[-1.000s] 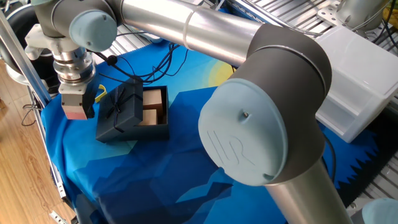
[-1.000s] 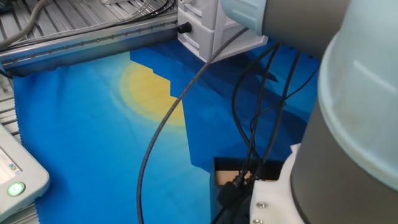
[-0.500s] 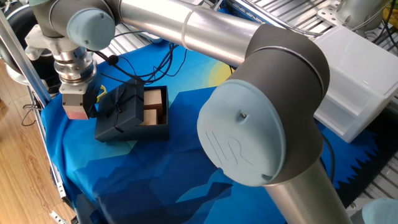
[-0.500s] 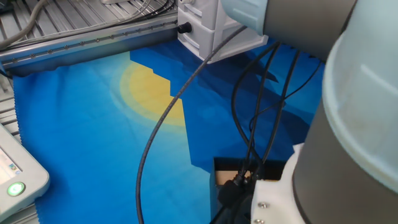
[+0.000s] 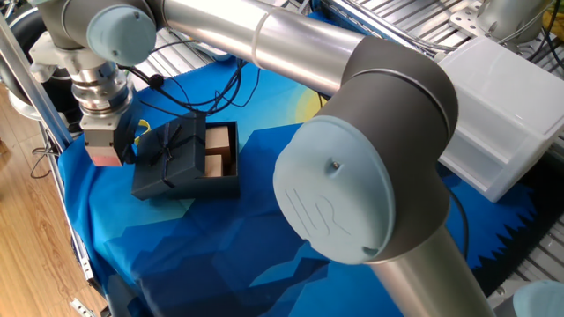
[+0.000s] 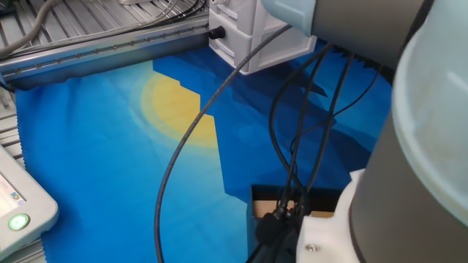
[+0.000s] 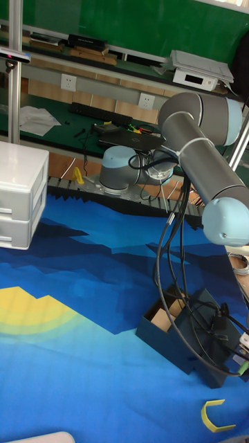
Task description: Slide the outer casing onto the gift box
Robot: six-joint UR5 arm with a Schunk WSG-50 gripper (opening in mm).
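The outer casing (image 5: 167,163), dark navy with a ribbon bow on top, lies tilted over the left part of the gift box (image 5: 222,150). The box's tan compartments show to the right of the casing. My gripper (image 5: 132,141) reaches down at the casing's left edge and appears shut on it, though its fingertips are mostly hidden. In the tall fixed view the casing (image 7: 200,346) overlaps the box (image 7: 160,320), with the gripper (image 7: 235,349) at its right end. The other fixed view shows only a tan corner of the box (image 6: 267,207) behind cables.
A white plastic drawer unit (image 5: 502,114) stands at the far side of the blue cloth (image 5: 220,238). A small yellow hook (image 7: 216,417) lies near the casing. Black cables (image 5: 220,88) hang from the arm over the cloth. The table edge drops off left of the gripper.
The gripper and the casing have barely moved, and about as much of the box's tan inside shows as before. The arm's elbow has moved a bit left.
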